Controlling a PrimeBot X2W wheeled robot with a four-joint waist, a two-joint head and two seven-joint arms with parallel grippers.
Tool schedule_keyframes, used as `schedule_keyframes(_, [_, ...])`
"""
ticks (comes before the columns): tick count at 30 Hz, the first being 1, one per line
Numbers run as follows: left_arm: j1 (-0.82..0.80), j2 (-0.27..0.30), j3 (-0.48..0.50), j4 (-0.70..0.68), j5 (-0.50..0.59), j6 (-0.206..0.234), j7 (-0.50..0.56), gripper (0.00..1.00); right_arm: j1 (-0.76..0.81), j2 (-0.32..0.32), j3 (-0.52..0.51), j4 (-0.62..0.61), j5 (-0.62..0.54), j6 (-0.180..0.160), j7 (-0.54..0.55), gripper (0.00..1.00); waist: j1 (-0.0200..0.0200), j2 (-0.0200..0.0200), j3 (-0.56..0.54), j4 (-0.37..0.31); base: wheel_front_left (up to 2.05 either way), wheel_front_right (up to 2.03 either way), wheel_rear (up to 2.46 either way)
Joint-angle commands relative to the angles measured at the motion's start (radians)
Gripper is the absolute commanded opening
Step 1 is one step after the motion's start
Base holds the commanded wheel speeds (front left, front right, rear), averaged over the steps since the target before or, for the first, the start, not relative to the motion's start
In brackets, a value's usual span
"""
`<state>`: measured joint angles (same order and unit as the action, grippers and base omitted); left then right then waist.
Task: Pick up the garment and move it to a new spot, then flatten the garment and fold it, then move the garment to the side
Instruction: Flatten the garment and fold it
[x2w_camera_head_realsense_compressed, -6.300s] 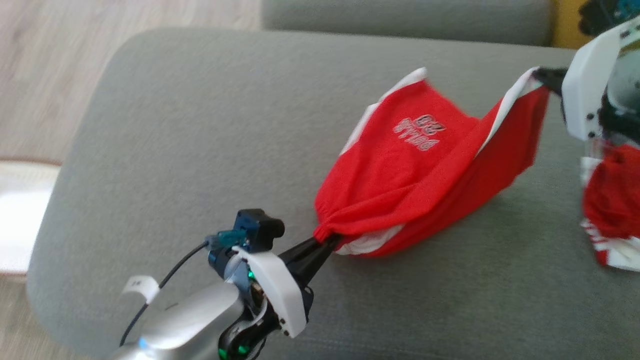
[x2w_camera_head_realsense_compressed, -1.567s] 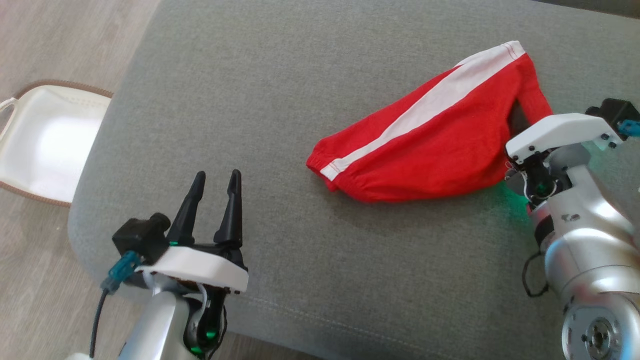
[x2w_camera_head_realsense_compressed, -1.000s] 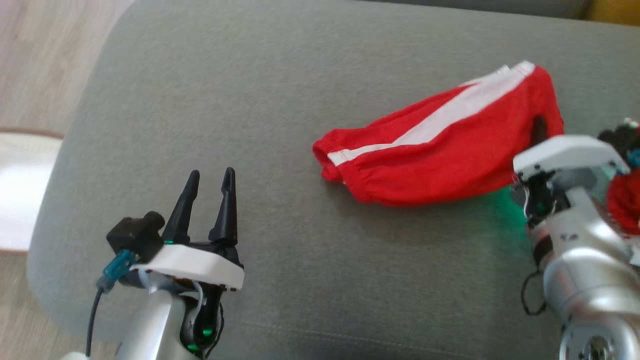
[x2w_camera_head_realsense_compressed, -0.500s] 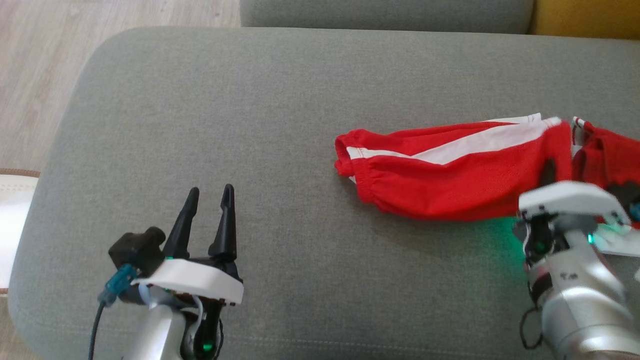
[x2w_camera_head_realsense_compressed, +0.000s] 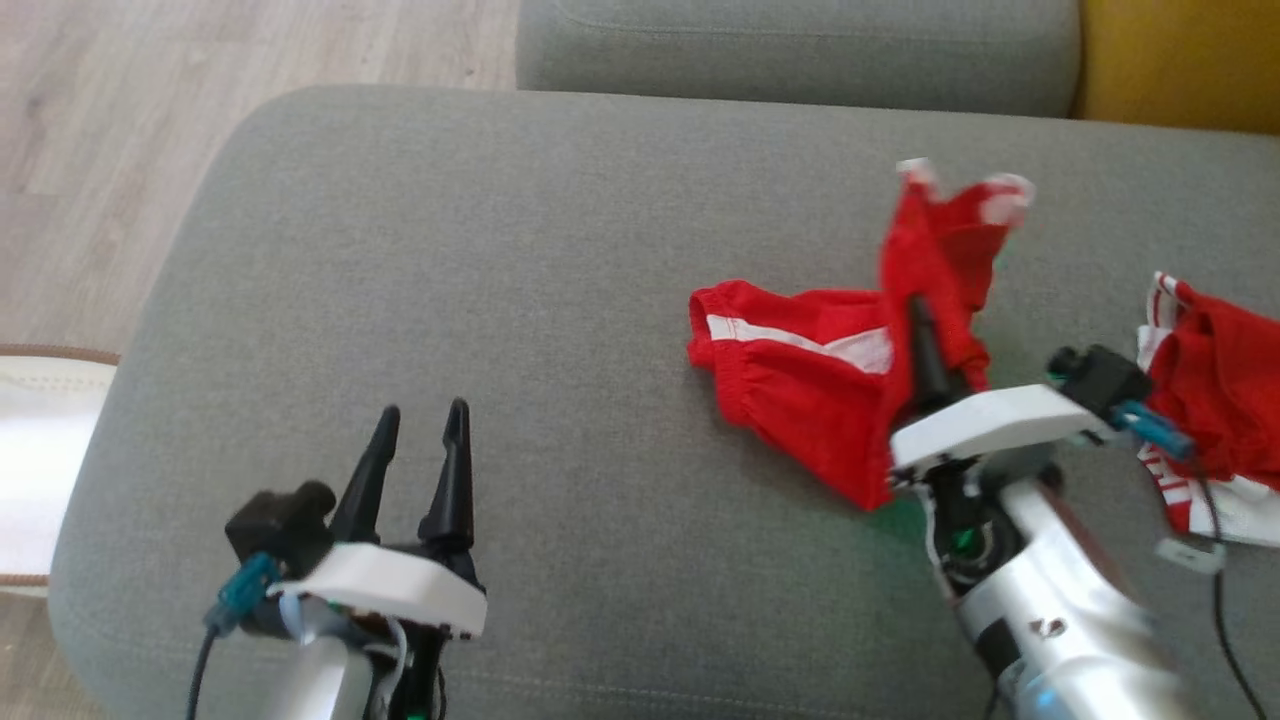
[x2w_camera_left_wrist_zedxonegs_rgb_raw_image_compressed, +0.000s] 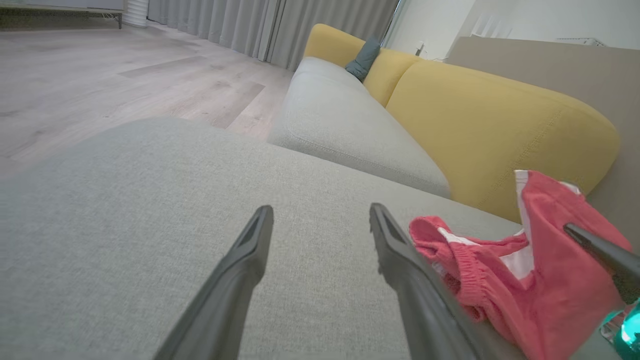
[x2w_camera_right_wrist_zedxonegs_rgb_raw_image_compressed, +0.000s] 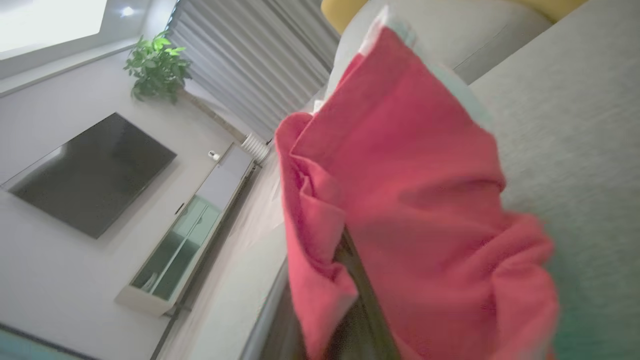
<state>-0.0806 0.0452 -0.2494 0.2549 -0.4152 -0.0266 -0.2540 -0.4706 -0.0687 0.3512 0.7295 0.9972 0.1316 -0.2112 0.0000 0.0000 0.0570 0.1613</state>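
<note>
Pinching a fold of the red garment (x2w_camera_head_realsense_compressed: 800, 385), the right claw (x2w_camera_head_realsense_compressed: 916, 310) holds it raised above the grey cushion (x2w_camera_head_realsense_compressed: 500, 250), where its other end lies to the left; the left claw (x2w_camera_head_realsense_compressed: 420, 420) stands spread near the front-left corner.

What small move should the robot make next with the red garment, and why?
Probably carry the right hand leftward and lower it, laying the raised end over the rest: it is shut on the red garment, one end lifted, the other lying on the grey cushion.
</note>
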Motion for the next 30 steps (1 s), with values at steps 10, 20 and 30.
schedule_keyframes(10, [-0.003,0.005,0.027,-0.022,0.007,0.006,-0.008,1.0,-0.021,0.018,0.23,-0.057,0.048,-0.001,-0.009,0.0,0.0,0.0,-0.011,0.038,0.0,0.0,0.0])
schedule_keyframes(20, [-0.001,0.005,0.02,-0.017,0.001,0.009,-0.008,1.0,-0.045,0.018,0.386,0.023,0.001,-0.001,-0.016,1.0,0.0,0.0,-0.009,0.05,0.0,0.0,0.0])
schedule_keyframes(30, [-0.009,0.005,0.008,-0.019,-0.012,0.013,-0.008,1.0,-0.104,0.018,0.52,0.112,-0.089,-0.001,-0.012,1.0,0.0,0.0,0.013,0.053,0.0,0.0,0.0])
